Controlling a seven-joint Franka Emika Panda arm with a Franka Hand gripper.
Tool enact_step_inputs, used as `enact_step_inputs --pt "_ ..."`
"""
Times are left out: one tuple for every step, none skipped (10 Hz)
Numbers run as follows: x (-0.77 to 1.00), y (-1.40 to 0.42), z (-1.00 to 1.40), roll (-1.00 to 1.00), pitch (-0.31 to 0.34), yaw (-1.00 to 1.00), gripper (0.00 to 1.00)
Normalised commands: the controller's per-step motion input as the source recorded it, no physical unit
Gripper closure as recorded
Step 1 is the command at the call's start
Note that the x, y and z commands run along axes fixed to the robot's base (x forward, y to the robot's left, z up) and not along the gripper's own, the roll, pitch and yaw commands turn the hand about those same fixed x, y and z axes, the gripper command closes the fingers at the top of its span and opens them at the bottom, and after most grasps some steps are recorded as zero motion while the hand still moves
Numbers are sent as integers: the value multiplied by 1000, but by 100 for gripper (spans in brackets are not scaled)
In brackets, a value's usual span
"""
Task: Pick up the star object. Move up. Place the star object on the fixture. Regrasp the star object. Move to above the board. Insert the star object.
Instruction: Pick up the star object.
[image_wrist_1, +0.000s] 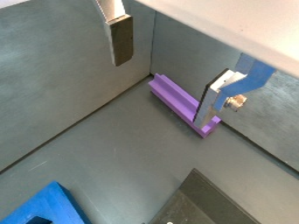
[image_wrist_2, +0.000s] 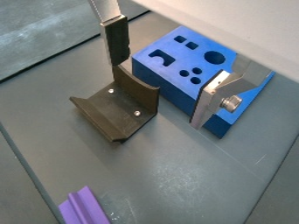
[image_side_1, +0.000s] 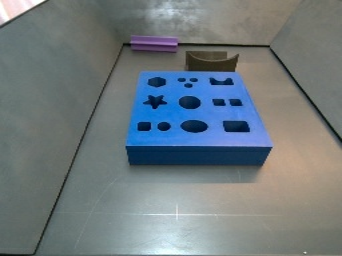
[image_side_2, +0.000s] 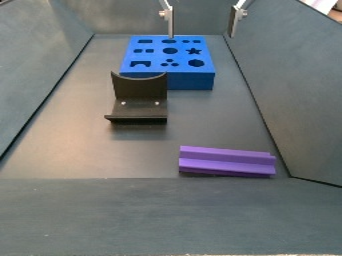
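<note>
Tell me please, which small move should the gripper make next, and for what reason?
Probably move across and lower over the star object. It lies flat on the floor, apart from the fixture and the board, and nothing holds it. The gripper hangs high above the board's end, fingers apart with nothing between them, so picking up has not begun.

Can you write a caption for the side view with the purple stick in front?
Open gripper high above board; star object lies untouched on floor near fixture.

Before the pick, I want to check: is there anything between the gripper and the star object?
Nothing visible is. The gripper hangs open above the floor, and the star object lies alone by the wall, apart from the fixture.
</note>
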Motion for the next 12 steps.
enact_step_inputs --pt "0 29 0 0 0 -120 0" --pt "197 186 -89 0 44 -623 0" --pt "154 211 -157 0 49 -771 0" --pt "43 451 -223 -13 67 -509 0" --pt "0 663 -343 -26 66 -286 0" --pt "0 557 -411 0 103 -431 0" --pt "83 266 -377 0 91 -731 0" --pt "126 160 -351 0 76 -837 0" --pt "146 154 -331 0 54 -843 0" --pt "163 149 -306 0 36 -846 0" --pt "194 137 -263 -6 13 -849 0" --pt "149 366 -209 -89 0 -557 0"
